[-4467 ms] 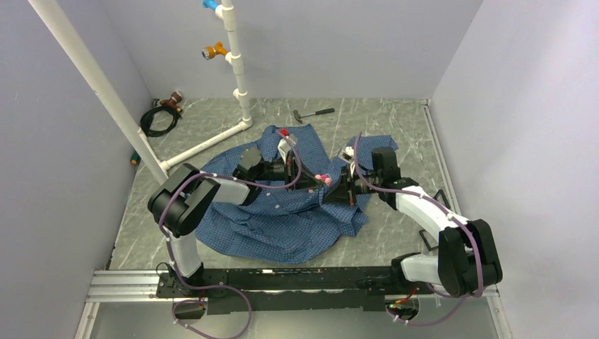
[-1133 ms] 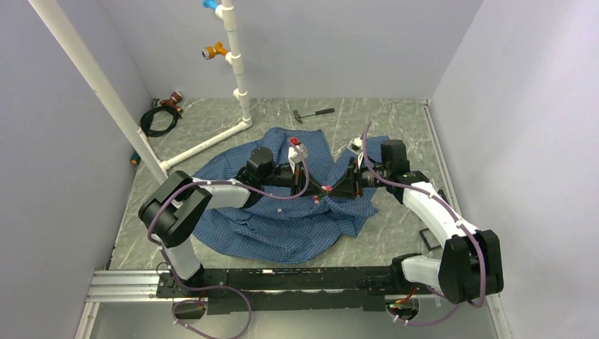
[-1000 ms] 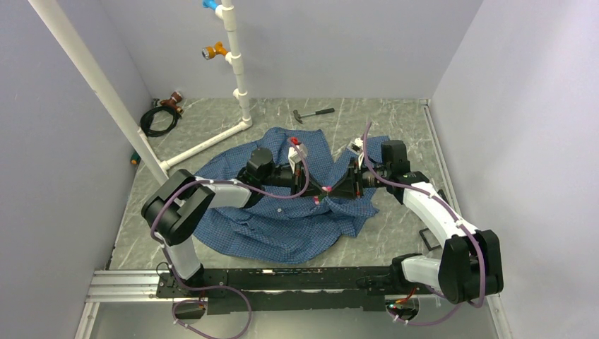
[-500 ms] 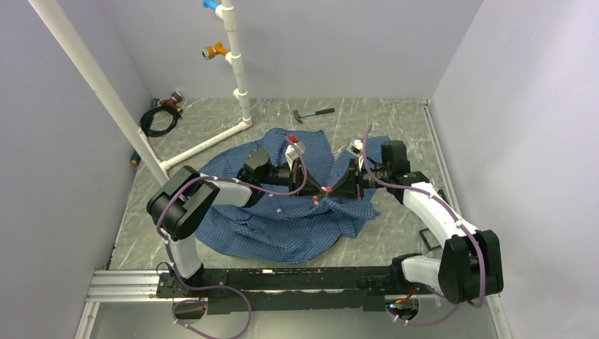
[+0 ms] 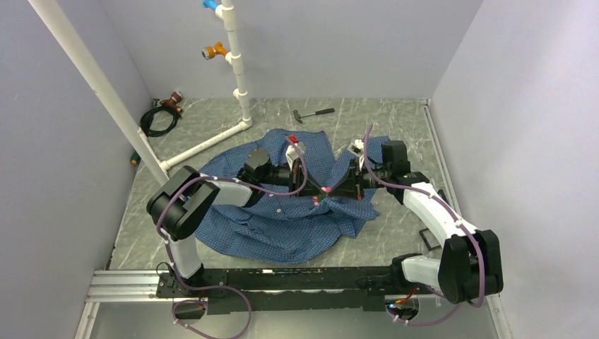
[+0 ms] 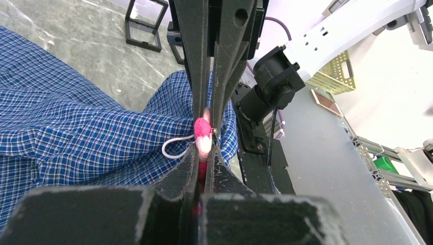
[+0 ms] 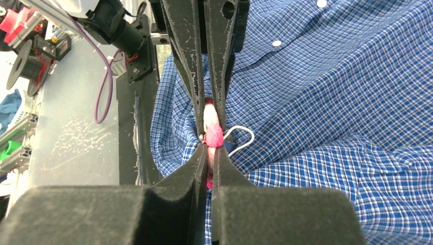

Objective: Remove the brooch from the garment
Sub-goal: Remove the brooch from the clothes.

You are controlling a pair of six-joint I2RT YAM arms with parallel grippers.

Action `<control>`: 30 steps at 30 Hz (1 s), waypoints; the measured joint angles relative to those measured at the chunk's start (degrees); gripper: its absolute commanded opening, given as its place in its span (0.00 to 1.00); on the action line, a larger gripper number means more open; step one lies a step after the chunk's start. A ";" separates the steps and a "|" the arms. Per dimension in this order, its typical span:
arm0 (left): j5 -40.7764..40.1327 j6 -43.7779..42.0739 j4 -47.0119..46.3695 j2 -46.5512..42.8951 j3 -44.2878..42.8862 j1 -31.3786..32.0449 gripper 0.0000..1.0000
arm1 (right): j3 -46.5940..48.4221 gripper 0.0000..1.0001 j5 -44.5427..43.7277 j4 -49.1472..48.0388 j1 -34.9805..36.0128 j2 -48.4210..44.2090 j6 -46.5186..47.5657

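Left gripper [image 6: 204, 153] is squeezed nearly closed on the pink brooch [image 6: 202, 130]. Right gripper [image 7: 209, 148] meets it tip to tip and pinches the same brooch too. The brooch sits at a lifted fold near the middle of the blue shirt [image 5: 282, 226], with a white thread loop [image 6: 173, 145] beside it. A hammer [image 5: 314, 113] lies past the shirt's far edge.
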State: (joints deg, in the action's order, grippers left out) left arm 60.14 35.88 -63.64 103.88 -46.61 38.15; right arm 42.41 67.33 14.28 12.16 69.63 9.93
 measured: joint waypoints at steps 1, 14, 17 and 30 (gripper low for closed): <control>-0.09 -0.59 0.63 -0.02 -0.07 0.09 0.00 | -0.11 0.00 -0.22 -0.09 -0.09 0.02 -0.09; -9.16 -12.57 14.12 -5.70 -0.15 0.68 0.41 | -1.36 0.00 -2.71 -3.65 -0.22 0.09 -4.66; -10.14 -13.84 15.19 -5.92 -0.15 0.70 0.40 | -1.57 0.00 -2.93 -4.46 -0.22 0.28 -5.73; -10.03 -15.21 15.96 -5.92 -0.13 1.31 0.46 | -1.88 0.00 -3.58 -4.55 -0.24 0.83 -6.69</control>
State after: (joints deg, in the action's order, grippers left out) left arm 50.11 20.67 -47.68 97.95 -46.74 39.46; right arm 40.53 63.75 9.74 11.92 70.46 3.25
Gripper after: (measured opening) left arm 0.447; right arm 0.018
